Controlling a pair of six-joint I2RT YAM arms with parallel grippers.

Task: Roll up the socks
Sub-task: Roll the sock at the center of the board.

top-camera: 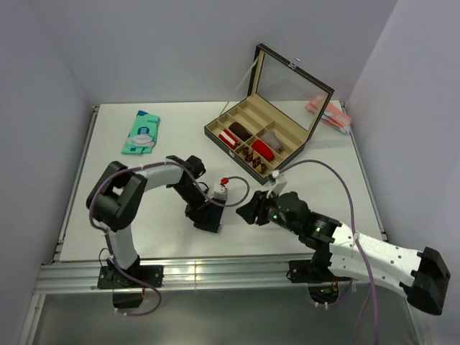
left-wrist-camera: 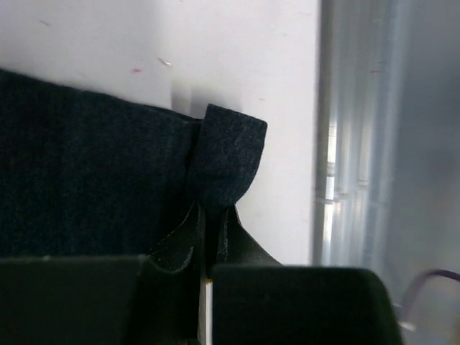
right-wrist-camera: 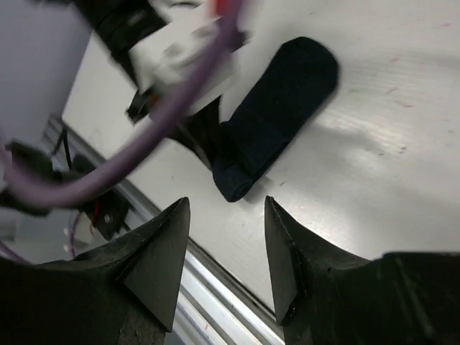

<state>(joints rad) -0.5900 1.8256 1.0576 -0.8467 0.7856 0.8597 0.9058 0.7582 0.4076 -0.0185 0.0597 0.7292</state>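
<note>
Two arms reach over the white surface (top-camera: 144, 208) in the top view. At the far side stands an open compartment box (top-camera: 231, 152) with its lid (top-camera: 291, 90) raised. Its slots hold a red-and-white striped roll (top-camera: 228, 136), a dark brown roll (top-camera: 241, 131) beside that, a red roll (top-camera: 262, 149) and a grey piece (top-camera: 272, 138). The near slots hold small brown items too small to name. A teal packet (top-camera: 141, 131) lies far left and a pink item (top-camera: 327, 113) lies behind the box on the right. The left claw (top-camera: 207, 219) points down onto the surface near the front edge. The right claw (top-camera: 246, 212) hangs just beside it, apart.

From the left wrist, the navy sock (left-wrist-camera: 86, 180) lies flat on the surface with one corner folded up. The left claw's fingers are pressed together on its edge, pinching the fabric.

From the right wrist, the right claw (right-wrist-camera: 226, 251) is spread with nothing between its fingers. The sock lies beyond its tips, untouched. Its near end is doubled over at the left claw.
</note>
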